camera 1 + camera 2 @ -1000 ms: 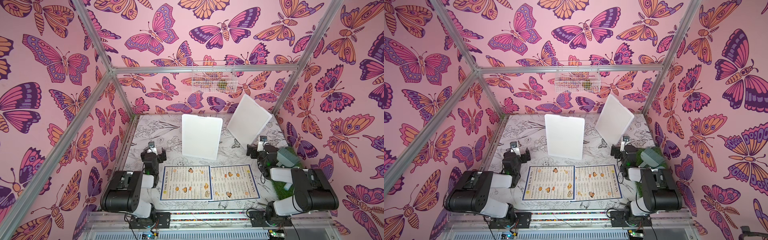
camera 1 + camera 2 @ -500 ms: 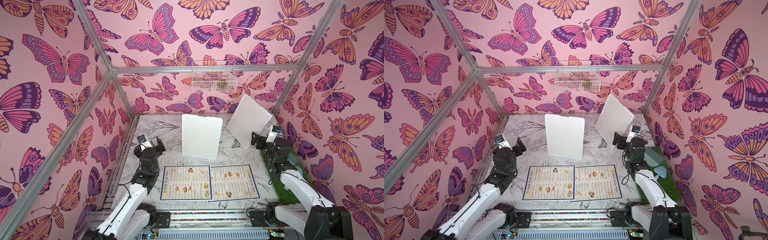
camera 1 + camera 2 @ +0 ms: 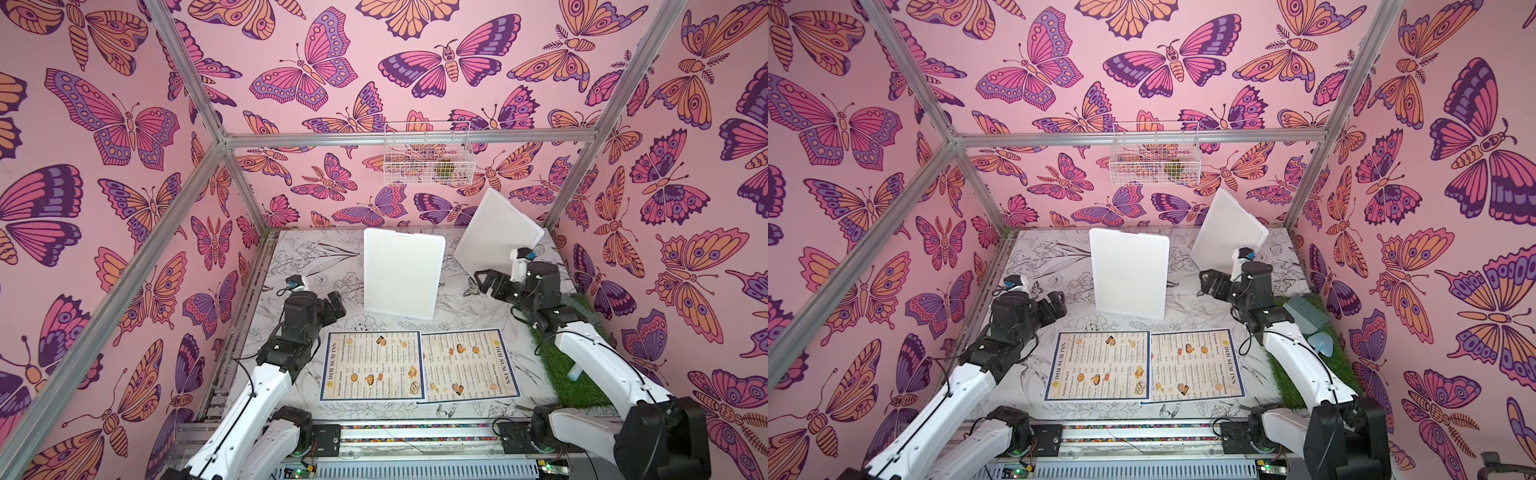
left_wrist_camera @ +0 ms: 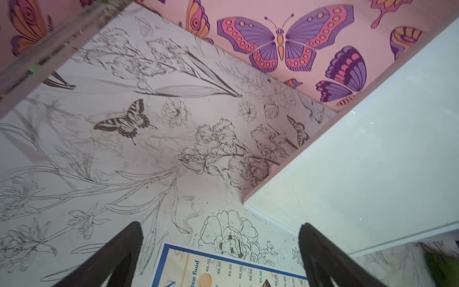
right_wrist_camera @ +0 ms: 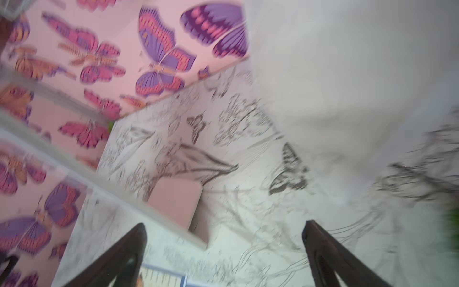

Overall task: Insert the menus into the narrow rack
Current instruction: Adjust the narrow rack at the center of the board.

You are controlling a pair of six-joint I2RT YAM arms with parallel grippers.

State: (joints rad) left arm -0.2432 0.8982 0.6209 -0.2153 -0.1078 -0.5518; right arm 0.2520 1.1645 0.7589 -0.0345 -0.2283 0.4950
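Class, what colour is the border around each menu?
Blue, around the menus; clearest in a top view.

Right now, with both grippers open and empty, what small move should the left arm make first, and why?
Probably lower the left gripper onto the nearest corner of the thin cream, blue-bordered menu. Both menus lie flat and untouched on the flower-printed table, its jaws stand open, and the white wire rack holds no menu.
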